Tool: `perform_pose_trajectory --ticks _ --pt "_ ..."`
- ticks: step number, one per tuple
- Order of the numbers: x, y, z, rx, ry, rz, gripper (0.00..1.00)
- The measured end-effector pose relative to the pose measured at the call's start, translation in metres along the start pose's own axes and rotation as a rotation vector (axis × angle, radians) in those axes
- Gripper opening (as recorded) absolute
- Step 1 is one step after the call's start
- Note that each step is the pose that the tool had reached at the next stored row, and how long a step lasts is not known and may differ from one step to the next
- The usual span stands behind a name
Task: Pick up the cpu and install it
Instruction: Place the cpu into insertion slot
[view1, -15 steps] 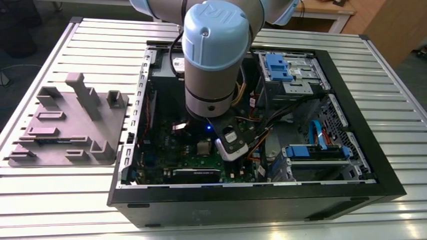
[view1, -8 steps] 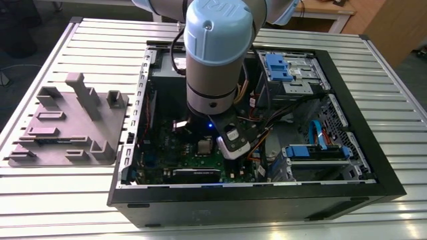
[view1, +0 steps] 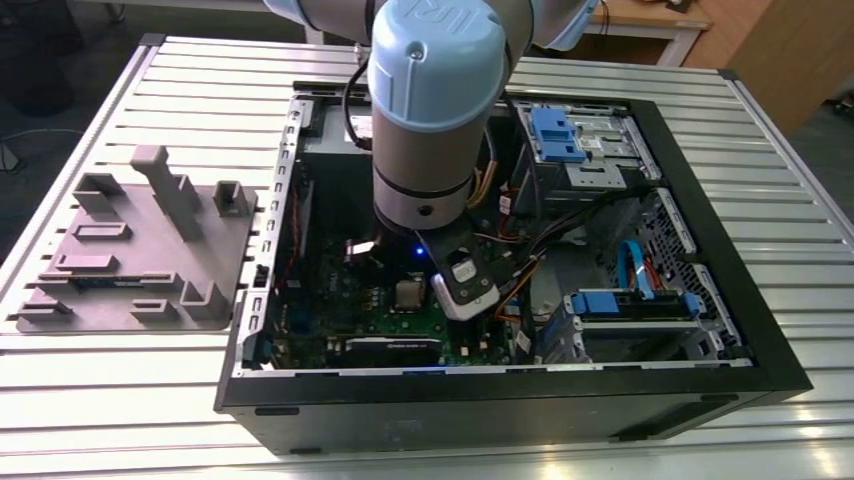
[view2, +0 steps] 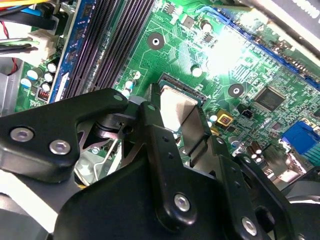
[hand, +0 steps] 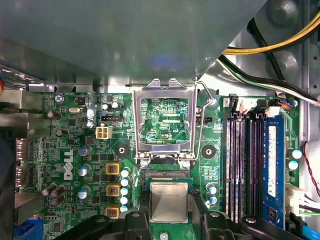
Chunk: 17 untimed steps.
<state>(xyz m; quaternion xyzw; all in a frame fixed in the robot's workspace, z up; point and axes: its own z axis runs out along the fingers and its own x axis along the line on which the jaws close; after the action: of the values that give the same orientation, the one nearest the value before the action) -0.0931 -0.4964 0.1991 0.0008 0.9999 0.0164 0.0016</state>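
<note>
The cpu (hand: 169, 201) is a small square chip with a pale silver top. It lies level on or just over the socket (hand: 167, 174) of the green board (hand: 75, 145), inside the open computer case (view1: 747, 330). My gripper (hand: 170, 206) stands right above it, one black finger on each side of the chip and close against its edges. In the second wrist view the cpu (view2: 175, 106) shows between the two fingers (view2: 151, 112) of the gripper (view2: 175, 106). In the exterior view the arm (view1: 427, 130) reaches straight down into the case over the cpu (view1: 407, 294).
The silvery socket frame (hand: 165, 125) is swung open beside the socket, its lever (hand: 202, 115) raised. Memory slots (hand: 240, 165) and a blue memory stick (hand: 272, 170) lie beside it. Cables (hand: 270, 47) cross nearby. A grey tray (view1: 134, 250) sits outside the case at the exterior view's left.
</note>
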Motion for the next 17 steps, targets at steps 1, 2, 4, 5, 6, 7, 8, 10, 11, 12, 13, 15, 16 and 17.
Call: perform_pose_trajectory --ticks 1,2,4,5,6,7,8,10,11,12,13,15,16,17 --pt "0.0002 0.0000 0.0001 -0.0001 -0.0001 0.000 0.42" --pt "0.0006 0.0000 0.0002 -0.0001 -0.0001 0.000 0.42" --pt "0.0014 0.0000 0.0007 -0.0001 0.0000 0.000 0.42" --pt "0.0015 -0.0001 0.0009 0.0002 0.0001 0.000 0.42" --pt "0.0015 -0.0001 0.0012 0.0002 0.0001 0.000 0.42" --pt "0.0016 -0.0001 0.0013 0.0002 0.0000 0.004 0.42" --pt "0.0016 0.0000 0.0015 0.0002 -0.0002 0.010 0.42" --pt "0.0021 -0.0001 0.0019 0.0001 -0.0004 0.015 0.42" --pt "0.0024 -0.0001 0.0023 -0.0001 -0.0005 0.016 0.42" --pt "0.0027 -0.0001 0.0028 -0.0001 -0.0006 0.017 0.42" --pt "0.0028 -0.0001 0.0033 -0.0001 -0.0006 0.018 0.42" --pt "0.0029 -0.0002 0.0044 -0.0010 -0.0007 0.021 0.42" --pt "0.0030 -0.0002 0.0049 -0.0019 -0.0007 0.023 0.42" --pt "0.0030 -0.0002 0.0053 -0.0027 -0.0008 0.025 0.42"
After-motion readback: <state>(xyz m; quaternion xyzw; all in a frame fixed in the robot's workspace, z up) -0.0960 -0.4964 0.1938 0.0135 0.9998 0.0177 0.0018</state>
